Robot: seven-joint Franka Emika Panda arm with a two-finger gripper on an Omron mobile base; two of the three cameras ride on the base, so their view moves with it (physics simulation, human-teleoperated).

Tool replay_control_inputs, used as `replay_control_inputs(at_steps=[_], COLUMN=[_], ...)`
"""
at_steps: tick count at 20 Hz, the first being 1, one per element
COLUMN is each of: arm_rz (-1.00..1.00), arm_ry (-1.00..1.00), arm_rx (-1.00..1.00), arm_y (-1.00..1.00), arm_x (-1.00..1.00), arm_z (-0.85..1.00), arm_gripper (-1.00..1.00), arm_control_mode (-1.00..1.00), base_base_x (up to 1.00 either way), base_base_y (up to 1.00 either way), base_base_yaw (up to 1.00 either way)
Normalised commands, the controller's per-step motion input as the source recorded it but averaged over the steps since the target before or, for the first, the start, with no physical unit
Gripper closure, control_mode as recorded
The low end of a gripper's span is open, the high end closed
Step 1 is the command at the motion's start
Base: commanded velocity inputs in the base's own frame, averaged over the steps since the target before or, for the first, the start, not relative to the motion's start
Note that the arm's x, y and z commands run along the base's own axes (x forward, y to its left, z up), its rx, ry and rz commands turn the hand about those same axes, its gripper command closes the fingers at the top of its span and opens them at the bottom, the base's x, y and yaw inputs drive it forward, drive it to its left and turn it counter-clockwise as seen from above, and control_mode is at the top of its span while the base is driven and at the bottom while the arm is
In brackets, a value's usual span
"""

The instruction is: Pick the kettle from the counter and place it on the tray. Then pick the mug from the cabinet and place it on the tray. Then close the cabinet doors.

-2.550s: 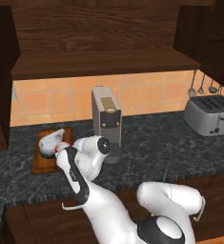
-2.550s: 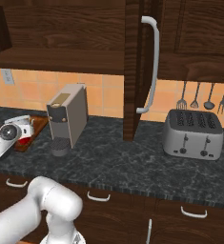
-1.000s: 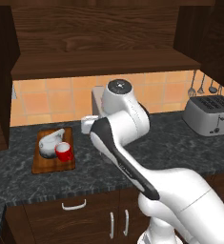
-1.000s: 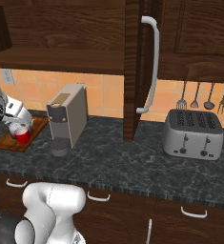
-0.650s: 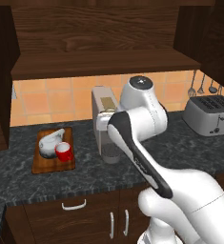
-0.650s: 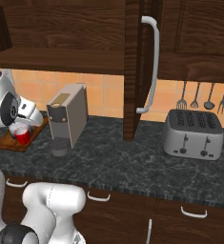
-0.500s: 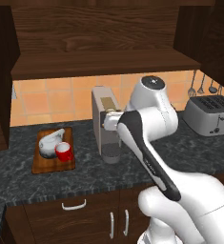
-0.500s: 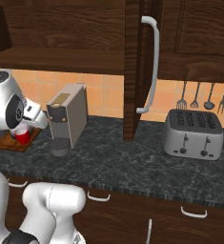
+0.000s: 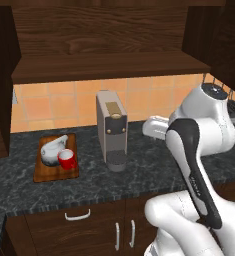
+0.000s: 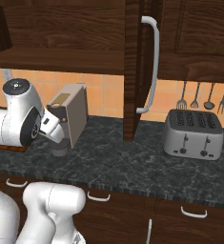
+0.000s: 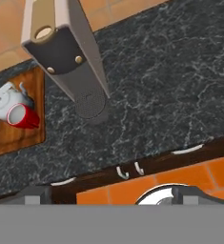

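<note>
At lower left of the left base view, the squat silver-grey kettle [image 9: 53, 149] and small red mug [image 9: 67, 159] sit on the reddish wooden tray [image 9: 56, 171]. My pincer is spread, empty. The tall dark cabinet door [image 10: 133, 71], rigid and hinged, I'd push by its long silver bar handle [image 10: 151, 66]

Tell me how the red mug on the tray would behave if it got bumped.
The mug looks rigid and probably light, so a bump would likely slide or tip it. It stands right against the kettle on the tray, which may brace that side.
</note>
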Motion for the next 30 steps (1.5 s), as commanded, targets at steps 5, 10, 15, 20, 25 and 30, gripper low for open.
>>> replay_control_inputs(at_steps=[5,10,15,20,25,30], arm_rz=[-0.09,-0.13,-0.13,-0.11,-0.11,-0.06], arm_ry=[-0.16,-0.07,-0.13,-0.29,-0.23,-0.14], arm_rx=[0.15,0.14,0.16,0.17,0.16,0.18], arm_y=[-0.46,-0.56,-0.56,-0.44,-0.47,-0.57], arm_x=[-0.32,-0.29,-0.36,-0.5,-0.5,-0.41], arm_z=[0.0,0.03,0.0,0.0,0.0,0.0], arm_gripper=[-1.0,-1.0,-1.0,-1.0,-1.0,-1.0], arm_control_mode=[-1.0,-1.0,-1.0,-1.0,-1.0,-1.0], base_base_x=[0.0,0.0,0.0,0.0,0.0,0.0], base_base_y=[0.0,0.0,0.0,0.0,0.0,0.0], base_base_yaw=[0.0,0.0,0.0,0.0,0.0,0.0])
